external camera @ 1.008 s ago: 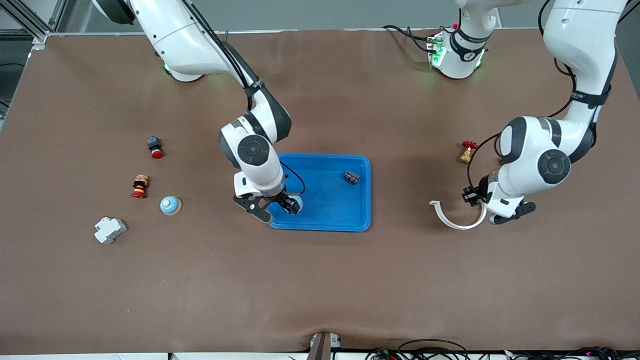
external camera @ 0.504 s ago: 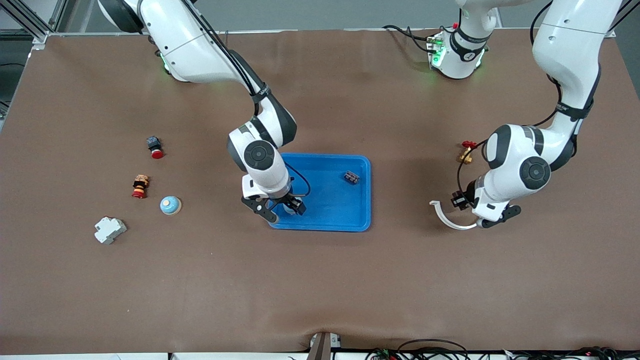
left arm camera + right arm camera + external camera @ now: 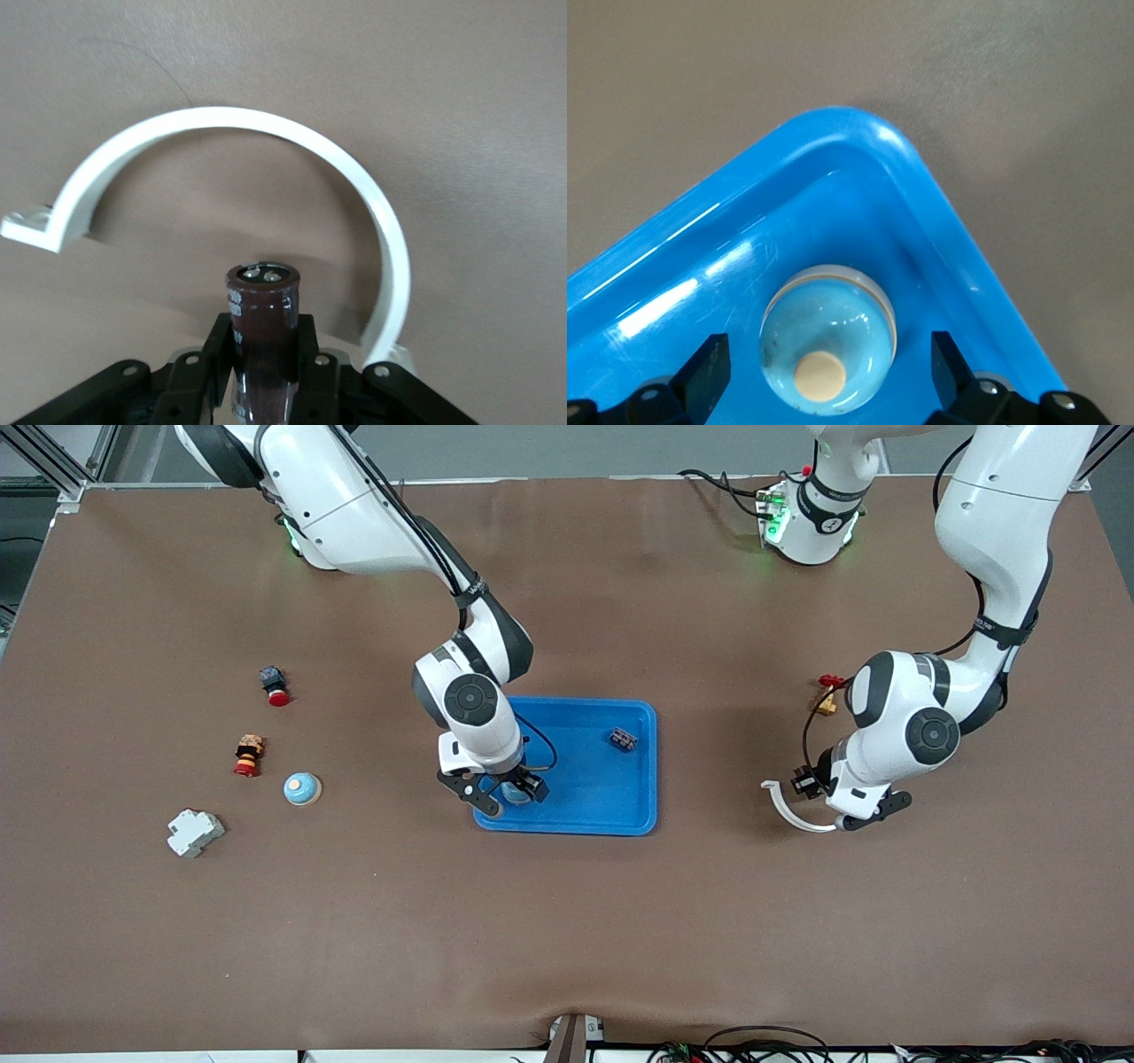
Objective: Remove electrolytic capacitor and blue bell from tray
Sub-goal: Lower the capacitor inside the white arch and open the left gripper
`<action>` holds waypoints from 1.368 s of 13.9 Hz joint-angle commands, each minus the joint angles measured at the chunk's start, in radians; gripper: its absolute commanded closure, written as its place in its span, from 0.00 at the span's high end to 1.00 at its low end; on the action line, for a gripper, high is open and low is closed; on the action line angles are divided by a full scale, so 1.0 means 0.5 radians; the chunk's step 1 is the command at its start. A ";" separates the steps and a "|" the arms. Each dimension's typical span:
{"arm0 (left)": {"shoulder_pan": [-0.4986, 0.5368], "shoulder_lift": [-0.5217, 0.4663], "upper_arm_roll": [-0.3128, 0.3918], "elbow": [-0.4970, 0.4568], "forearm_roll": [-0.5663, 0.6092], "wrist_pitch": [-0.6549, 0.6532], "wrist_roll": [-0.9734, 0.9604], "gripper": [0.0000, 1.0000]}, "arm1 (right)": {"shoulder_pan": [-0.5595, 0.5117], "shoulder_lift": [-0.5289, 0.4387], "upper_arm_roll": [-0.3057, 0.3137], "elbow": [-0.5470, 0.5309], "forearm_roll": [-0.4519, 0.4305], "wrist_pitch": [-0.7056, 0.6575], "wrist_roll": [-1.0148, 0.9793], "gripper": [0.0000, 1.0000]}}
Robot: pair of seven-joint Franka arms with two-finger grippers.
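Centre your spread right tool (image 3: 824,376) over the blue bell (image 3: 827,341) at lower-centre frame; left tool (image 3: 264,354) grips the capacitor (image 3: 262,341).

Bell (image 3: 828,341) in tray (image 3: 620,815) corner; capacitor (image 3: 263,328) over clamp (image 3: 266,150).

Left pincer (image 3: 833,812) clamped tight; right pincer (image 3: 505,793) spread wide, lowered.
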 commanded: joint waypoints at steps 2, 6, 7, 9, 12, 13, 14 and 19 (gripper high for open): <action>-0.001 0.031 0.004 0.018 0.182 0.013 -0.078 0.00 | 0.049 0.129 -0.009 0.169 0.032 -0.010 0.067 1.00; -0.007 0.043 0.004 0.012 0.210 0.013 -0.109 0.00 | 0.046 0.135 -0.009 0.172 0.029 -0.019 0.049 1.00; -0.007 0.040 0.004 0.006 0.210 0.013 -0.109 0.00 | 0.039 0.135 -0.009 0.169 0.026 -0.025 0.040 1.00; -0.007 0.040 0.004 -0.003 0.231 0.013 -0.109 0.00 | 0.024 0.135 -0.009 0.169 0.007 -0.028 0.027 1.00; -0.007 0.040 0.004 -0.016 0.238 0.013 -0.121 0.03 | 0.015 0.135 -0.012 0.169 0.004 -0.028 -0.074 1.00; -0.007 0.040 0.004 -0.022 0.238 0.013 -0.121 0.03 | 0.012 0.135 -0.012 0.169 0.004 -0.028 -0.086 1.00; -0.007 0.040 0.004 -0.025 0.238 0.013 -0.121 0.05 | 0.015 0.135 -0.012 0.169 0.001 -0.031 -0.089 1.00; -0.007 0.040 0.004 -0.025 0.238 0.013 -0.124 0.27 | 0.012 0.138 -0.012 0.169 0.004 -0.031 -0.089 1.00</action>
